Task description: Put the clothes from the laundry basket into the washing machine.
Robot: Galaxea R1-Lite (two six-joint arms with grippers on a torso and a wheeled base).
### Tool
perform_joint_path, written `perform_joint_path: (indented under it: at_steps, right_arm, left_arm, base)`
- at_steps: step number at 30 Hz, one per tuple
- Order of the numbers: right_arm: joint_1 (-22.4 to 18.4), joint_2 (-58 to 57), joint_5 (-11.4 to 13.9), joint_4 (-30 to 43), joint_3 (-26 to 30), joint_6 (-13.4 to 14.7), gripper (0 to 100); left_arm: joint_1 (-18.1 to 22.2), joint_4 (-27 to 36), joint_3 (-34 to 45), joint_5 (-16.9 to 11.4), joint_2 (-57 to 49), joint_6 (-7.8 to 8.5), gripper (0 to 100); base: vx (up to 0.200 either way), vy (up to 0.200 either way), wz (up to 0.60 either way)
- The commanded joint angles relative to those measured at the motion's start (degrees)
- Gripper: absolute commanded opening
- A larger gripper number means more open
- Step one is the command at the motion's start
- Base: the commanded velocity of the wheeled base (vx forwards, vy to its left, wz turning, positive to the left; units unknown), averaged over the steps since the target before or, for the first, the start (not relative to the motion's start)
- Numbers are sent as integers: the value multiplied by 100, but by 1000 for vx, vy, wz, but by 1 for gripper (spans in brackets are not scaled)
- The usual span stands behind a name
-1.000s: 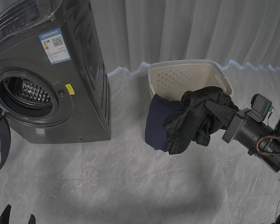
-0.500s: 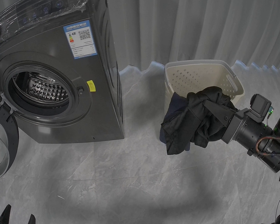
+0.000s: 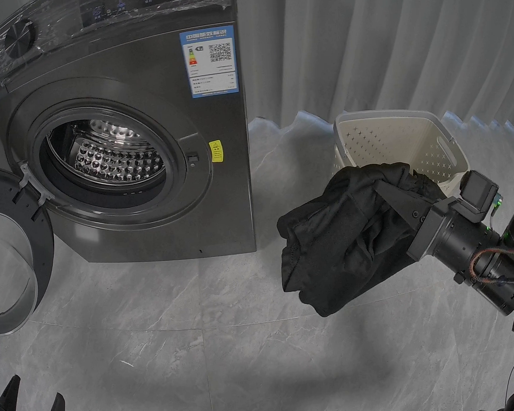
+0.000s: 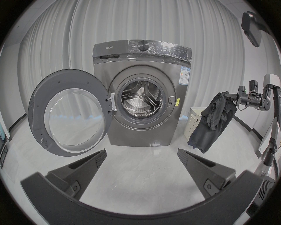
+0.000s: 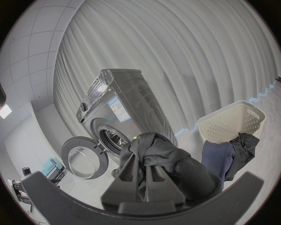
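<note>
Cloth like this black garment (image 3: 341, 238) has no stiffness at all. It is soft, light and limp, and I judge it will sag, swing and trail wherever it is not held. Your right tool (image 3: 395, 196) is clenched on a bunched fold near the top of it. The rest hangs free above the floor (image 3: 220, 345), just beside the laundry basket (image 3: 404, 137) on the side nearer the washing machine (image 3: 153, 222).

A gathered wad is a good hold for fabric; a pinch on one thin layer would be more likely to slip. Mind the low hem, which could catch the rim of the drum opening (image 3: 111, 158). That opening is unobstructed, with the door (image 3: 10, 261) swung wide.

In the right wrist view a navy garment (image 5: 218, 159) and a dark piece (image 5: 244, 146) drape over the basket's rim. Take each of those by a bunch near its middle too. Your left tool (image 4: 140, 158) sits low, spread wide and holding nothing.
</note>
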Motion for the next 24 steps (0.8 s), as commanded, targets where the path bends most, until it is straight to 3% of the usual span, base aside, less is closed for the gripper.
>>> perform_joint_path:
  at_steps: [1, 11, 17, 24]
  right_arm:
    - [5, 8, 3, -2, -1, -1, 0]
    - [13, 17, 56, 60, 87, 8, 0]
    - [66, 184, 29, -10, 158, 26, 0]
    - [-118, 87, -6, -37, 254, 78, 0]
  left_arm:
    - [-6, 7, 92, 2, -77, -6, 100]
    - [3, -2, 92, 2, -77, 3, 100]
    - [3, -2, 92, 2, -77, 21, 100]
    - [-6, -2, 92, -7, -77, 12, 100]
  base:
    - [-200, 0, 0]
    - [-200, 0, 0]
    - [0, 0, 0]
    - [0, 200, 0]
